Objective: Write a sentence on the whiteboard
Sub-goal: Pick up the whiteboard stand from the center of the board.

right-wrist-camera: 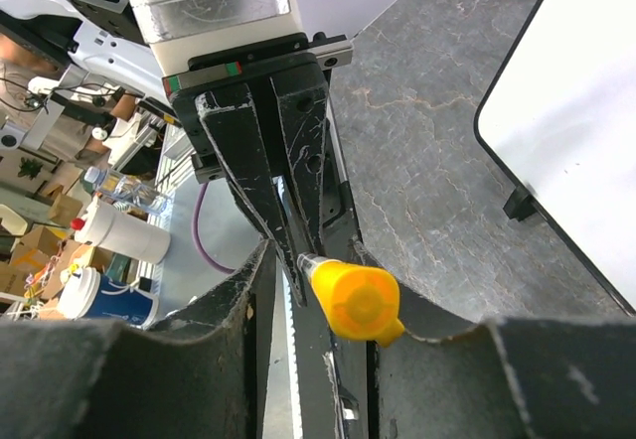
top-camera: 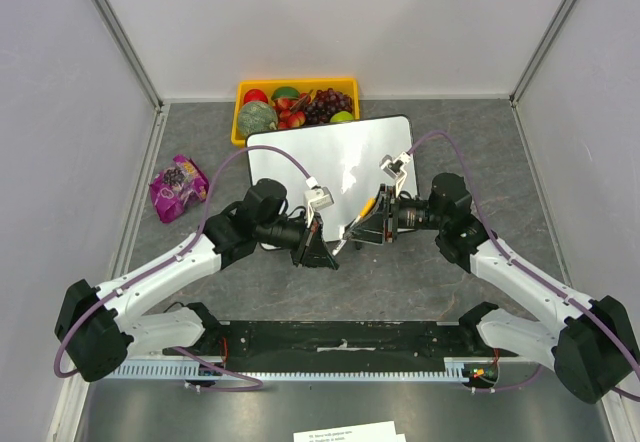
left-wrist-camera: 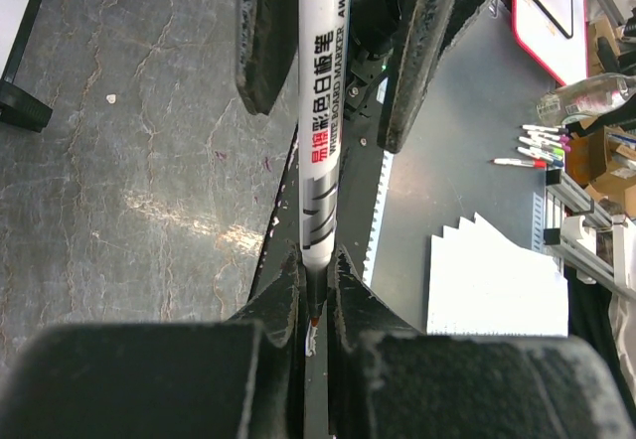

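Left jaws on marker (left-wrist-camera: 320, 111); fruit-filled tray (top-camera: 239, 112)

Grey stone-patterned bench (top-camera: 490, 127) enclosed by plain white walls (top-camera: 340, 22) at 9, 12 and 3 o'clock; metal posts (top-camera: 118, 37) stand in both far corners.

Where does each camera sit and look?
Top: above and behind the bases, looking down on the whiteboard; left arm and right arm show.
Left wrist: on the left arm, facing the right hand; own left hand at bottom.
Right wrist: on the right arm, facing back at the left hand; own hand at bottom.
Shared: both wrist views show the marker between the hands.
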Controlling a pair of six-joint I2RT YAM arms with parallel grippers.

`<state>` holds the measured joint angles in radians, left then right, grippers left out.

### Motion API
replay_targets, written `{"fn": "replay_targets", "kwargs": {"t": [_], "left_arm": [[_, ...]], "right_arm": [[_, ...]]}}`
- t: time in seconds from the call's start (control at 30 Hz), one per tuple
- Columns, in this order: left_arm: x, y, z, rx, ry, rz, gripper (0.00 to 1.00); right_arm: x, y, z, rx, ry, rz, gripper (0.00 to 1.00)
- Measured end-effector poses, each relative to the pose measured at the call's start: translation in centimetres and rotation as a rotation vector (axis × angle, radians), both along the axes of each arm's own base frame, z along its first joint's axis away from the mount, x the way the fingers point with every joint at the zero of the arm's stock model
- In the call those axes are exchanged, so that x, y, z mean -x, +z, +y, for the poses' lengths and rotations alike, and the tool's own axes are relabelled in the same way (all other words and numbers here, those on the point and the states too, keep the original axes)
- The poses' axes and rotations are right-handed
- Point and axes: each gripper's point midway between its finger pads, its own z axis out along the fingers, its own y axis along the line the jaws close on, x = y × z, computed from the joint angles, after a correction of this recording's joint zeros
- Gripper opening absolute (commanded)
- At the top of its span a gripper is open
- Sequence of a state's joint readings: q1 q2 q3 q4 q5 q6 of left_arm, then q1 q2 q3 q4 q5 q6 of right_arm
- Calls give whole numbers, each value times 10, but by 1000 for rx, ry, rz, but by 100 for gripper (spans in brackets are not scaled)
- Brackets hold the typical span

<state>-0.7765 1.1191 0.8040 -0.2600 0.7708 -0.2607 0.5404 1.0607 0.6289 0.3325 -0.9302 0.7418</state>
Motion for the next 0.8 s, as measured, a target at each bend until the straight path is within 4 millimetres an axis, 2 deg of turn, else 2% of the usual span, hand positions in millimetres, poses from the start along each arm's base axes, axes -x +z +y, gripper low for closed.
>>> {"fn": "replay_targets", "kwargs": {"t": [0.1, 0.13, 0.17, 0.2, 0.37, 0.4, 0.43, 0.47, 0.5, 0.53, 0.6, 0.77, 0.8], "left_arm": [[0, 0, 0, 0, 0, 0, 2], [0, 0, 0, 1, -1, 0, 2], [0, 0, 0, 1, -3, 1, 2], [1, 1, 0, 4, -8, 2, 2], [3, 0, 0, 3, -14, 0, 2], [2, 0, 0, 2, -13, -1, 9], [1, 0, 0, -1, -7, -5, 22], [0, -1, 0, -5, 1, -8, 41], [-2, -2, 0, -9, 11, -14, 53], [-5, -4, 0, -16, 28, -22, 61], [-10, -7, 4, -31, 79, -36, 68], [-27, -28, 25, -93, 287, -59, 70], [-32, -35, 31, -115, 347, -54, 77]], "right_arm": [[2, 0, 0, -2, 11, -1, 29], [2, 0, 0, -2, 14, -1, 22], [3, 0, 0, -2, 16, -1, 5], [2, 0, 0, -1, 16, -3, 0], [3, -3, -1, 8, 15, -2, 0], [3, -3, -1, 9, 13, -4, 0], [2, -3, -2, 12, 9, -8, 0], [2, -3, -2, 16, 4, -11, 0], [2, -4, -3, 21, -4, -13, 0], [1, -5, -4, 27, -12, -21, 0], [-2, -11, -7, 56, -43, -21, 0], [-18, -28, -22, 176, -201, -27, 0], [-22, -29, -27, 199, -240, -36, 0]]}}
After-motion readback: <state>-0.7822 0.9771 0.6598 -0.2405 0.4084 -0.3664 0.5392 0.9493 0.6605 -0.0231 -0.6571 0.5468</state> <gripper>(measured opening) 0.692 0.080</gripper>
